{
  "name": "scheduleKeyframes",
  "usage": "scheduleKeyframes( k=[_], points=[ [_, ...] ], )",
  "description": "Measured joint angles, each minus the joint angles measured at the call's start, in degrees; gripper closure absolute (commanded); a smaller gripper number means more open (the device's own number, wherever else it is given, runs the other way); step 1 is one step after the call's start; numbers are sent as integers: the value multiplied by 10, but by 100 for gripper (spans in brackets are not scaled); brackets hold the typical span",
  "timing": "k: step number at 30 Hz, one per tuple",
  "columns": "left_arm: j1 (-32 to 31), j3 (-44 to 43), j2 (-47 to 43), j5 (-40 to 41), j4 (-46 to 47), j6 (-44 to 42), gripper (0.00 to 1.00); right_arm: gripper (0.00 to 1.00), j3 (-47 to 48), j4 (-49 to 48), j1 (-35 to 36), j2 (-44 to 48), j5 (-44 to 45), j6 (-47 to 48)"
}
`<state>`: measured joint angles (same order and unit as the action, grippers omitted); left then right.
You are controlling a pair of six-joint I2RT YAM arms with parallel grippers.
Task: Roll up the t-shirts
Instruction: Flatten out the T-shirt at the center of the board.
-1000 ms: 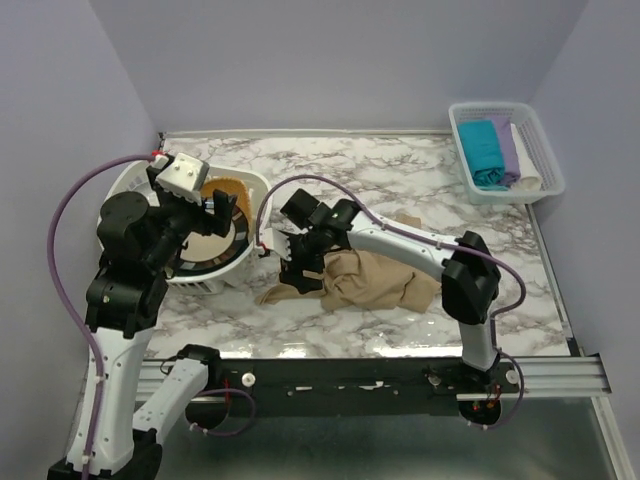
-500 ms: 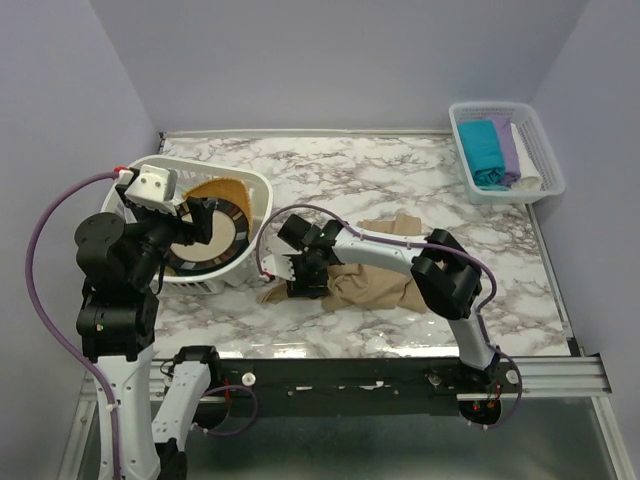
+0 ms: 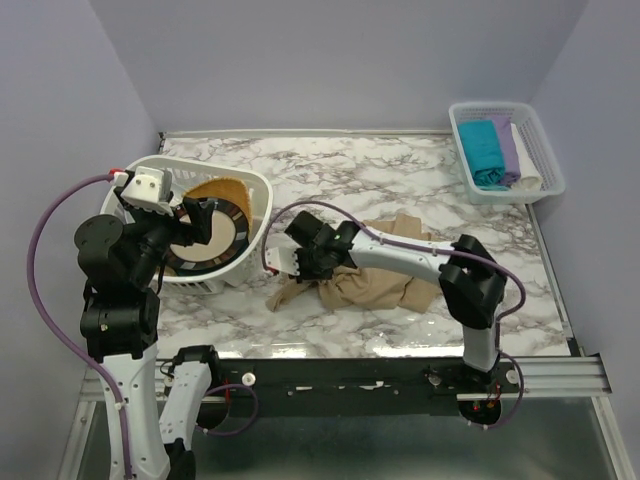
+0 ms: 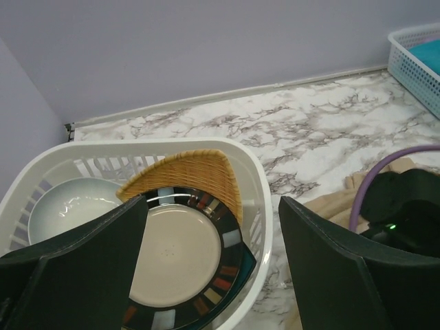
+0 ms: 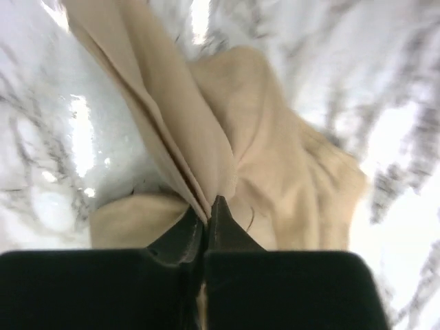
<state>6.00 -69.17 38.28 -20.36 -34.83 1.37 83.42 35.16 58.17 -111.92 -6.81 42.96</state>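
A large beige t-shirt (image 3: 385, 285) lies crumpled on the marble table, near the middle. My right gripper (image 3: 303, 266) is at its left end, shut on a raised fold of the beige t-shirt (image 5: 275, 151); in the right wrist view the tips of the right gripper (image 5: 208, 208) pinch the cloth tight. Rolled teal (image 3: 481, 148), lilac (image 3: 508, 145) and white (image 3: 527, 183) t-shirts sit in a pale blue basket (image 3: 490, 105) at the back right. My left gripper (image 3: 195, 222) hovers open over the white basket, and the left gripper (image 4: 210, 234) holds nothing.
A white laundry basket (image 3: 262, 190) at the left holds a dark-rimmed patterned plate (image 4: 179, 254), a golden woven round piece (image 4: 199, 175) and a pale bowl (image 4: 69, 206). Lilac walls close in the table on three sides. A purple cable (image 3: 330, 182) arcs over the right arm.
My right gripper went from open to shut on a fold at the beige t-shirt's left end, drawing the cloth up. The left arm pulled back toward the left over the white basket.
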Motion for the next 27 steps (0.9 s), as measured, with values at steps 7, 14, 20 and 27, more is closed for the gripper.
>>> scheduleKeyframes(
  k=[7,14,20,27],
  points=[
    [0,-10,31,-18,26,-4,12,99,187,57,-18,158,2,-56],
    [0,-63,114,-48,85,16,12,99,347,32,-138,331,66,-68],
    [-1,-93,170,-66,130,41,12,99,118,-9,-234,542,123,-37],
    [-45,-57,181,-100,145,51,13,59,-293,71,-248,743,163,-27]
  ],
)
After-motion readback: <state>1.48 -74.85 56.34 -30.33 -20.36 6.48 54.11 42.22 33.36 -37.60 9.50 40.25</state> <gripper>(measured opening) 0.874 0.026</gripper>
